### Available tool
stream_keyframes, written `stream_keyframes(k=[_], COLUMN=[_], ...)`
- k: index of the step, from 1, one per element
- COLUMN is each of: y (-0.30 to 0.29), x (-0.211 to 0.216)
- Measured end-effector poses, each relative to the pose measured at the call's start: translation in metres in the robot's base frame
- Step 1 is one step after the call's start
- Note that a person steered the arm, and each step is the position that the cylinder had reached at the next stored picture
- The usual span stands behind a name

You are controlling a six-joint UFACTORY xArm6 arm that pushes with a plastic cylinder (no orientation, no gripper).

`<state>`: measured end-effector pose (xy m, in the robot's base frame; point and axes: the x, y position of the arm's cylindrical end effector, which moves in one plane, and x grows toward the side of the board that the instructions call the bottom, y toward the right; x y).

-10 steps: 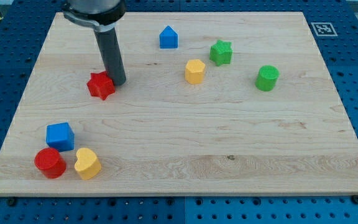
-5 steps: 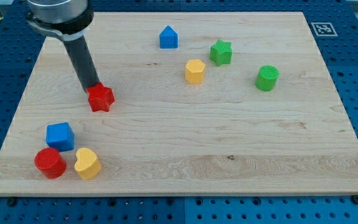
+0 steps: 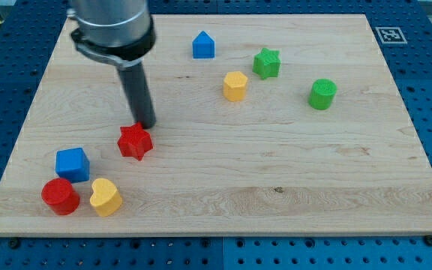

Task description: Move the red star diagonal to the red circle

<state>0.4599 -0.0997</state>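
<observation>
The red star (image 3: 135, 142) lies on the wooden board at the view's left of centre. My tip (image 3: 146, 124) sits just above and to the right of it, touching or nearly touching its top edge. The red circle (image 3: 59, 196) is near the view's bottom left corner, below and to the left of the star. A blue cube (image 3: 73, 164) sits just above the red circle, and a yellow heart (image 3: 105, 197) sits to its right.
A blue house-shaped block (image 3: 203, 46) is near the view's top centre. A yellow hexagon (image 3: 235, 86), a green star (image 3: 266, 63) and a green cylinder (image 3: 322, 94) lie in the upper right part. A marker tag (image 3: 388, 34) is at the board's top right corner.
The red star has slid down and a little right, toward the bottom-left group. My tip swung from the star's right side to its upper left, then to just above it.
</observation>
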Motion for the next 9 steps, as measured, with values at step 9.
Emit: stream_keyframes(k=[9], y=[0.114], x=[0.035])
